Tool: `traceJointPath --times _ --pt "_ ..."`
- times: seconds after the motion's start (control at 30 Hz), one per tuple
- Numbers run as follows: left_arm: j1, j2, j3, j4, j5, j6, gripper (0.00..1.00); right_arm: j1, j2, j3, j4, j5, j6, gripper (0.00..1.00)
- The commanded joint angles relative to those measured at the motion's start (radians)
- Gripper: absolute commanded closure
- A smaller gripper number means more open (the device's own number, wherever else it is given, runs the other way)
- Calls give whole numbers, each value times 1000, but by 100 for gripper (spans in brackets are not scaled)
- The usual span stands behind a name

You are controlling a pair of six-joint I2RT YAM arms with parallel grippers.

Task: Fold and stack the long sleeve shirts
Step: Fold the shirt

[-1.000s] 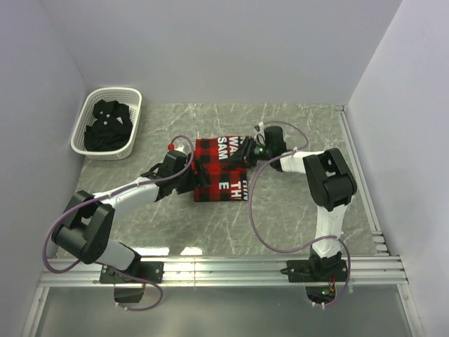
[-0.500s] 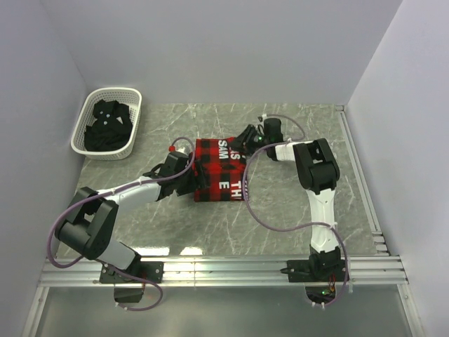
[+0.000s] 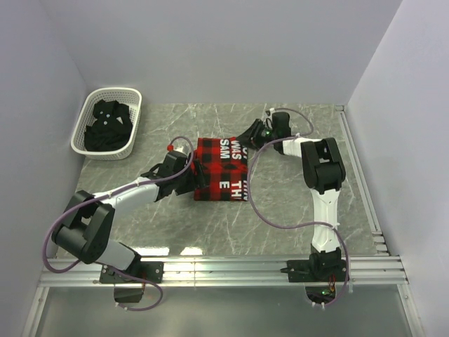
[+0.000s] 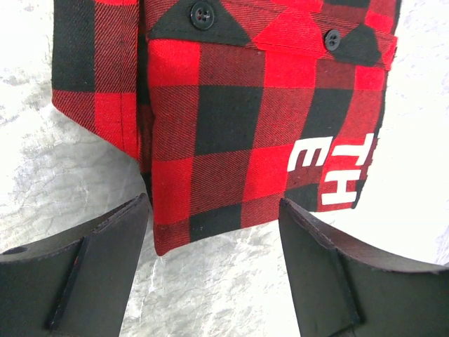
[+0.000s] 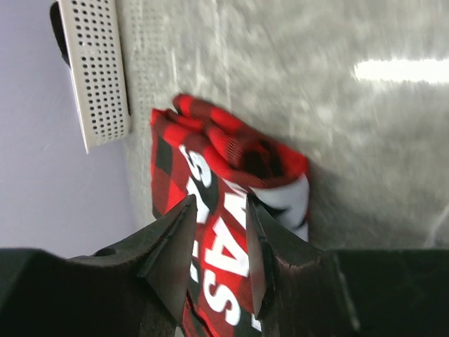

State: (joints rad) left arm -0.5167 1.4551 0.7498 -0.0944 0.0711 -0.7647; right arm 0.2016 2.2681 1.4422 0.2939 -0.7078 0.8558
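Note:
The red-and-black check long sleeve shirt (image 3: 220, 169) lies folded into a rectangle in the middle of the table, white letters showing on it. My left gripper (image 3: 194, 176) sits low at its left edge, open, with the shirt's near corner (image 4: 210, 140) just ahead of the fingertips and bare table between them. My right gripper (image 3: 247, 139) hovers over the far right corner, jaws partly open; the lettered fabric (image 5: 231, 239) shows beyond the gap, not pinched. The black long sleeve shirt (image 3: 107, 129) lies crumpled in the basket.
A white lattice basket (image 3: 89, 112) stands at the back left against the wall; its side (image 5: 95, 70) also shows in the right wrist view. Grey walls close in the left, back and right. A metal rail (image 3: 224, 270) runs along the near edge.
My right gripper has drawn back from over the shirt toward its far right corner. The left gripper and the folded shirt have barely moved.

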Motion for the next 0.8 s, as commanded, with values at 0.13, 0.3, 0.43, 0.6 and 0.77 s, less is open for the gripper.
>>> traceJointPath --times 0.13,0.3,0.43,0.6,0.77 --pt "1 -44 -7 -4 -20 -10 20 -8 17 107 5 -19 6 58" --pt "0 -59 -9 -14 -33 -10 20 -8 76 135 -18 -13 29 59" --pt "1 -59 -6 -19 -37 -13 20 -16 102 149 -76 16 2 59" --pt "1 -67 3 -33 -48 -10 20 -50 81 132 -93 33 -24 59" --pt "1 -82 14 -60 -68 -7 19 -62 22 159 -171 73 -168 58"
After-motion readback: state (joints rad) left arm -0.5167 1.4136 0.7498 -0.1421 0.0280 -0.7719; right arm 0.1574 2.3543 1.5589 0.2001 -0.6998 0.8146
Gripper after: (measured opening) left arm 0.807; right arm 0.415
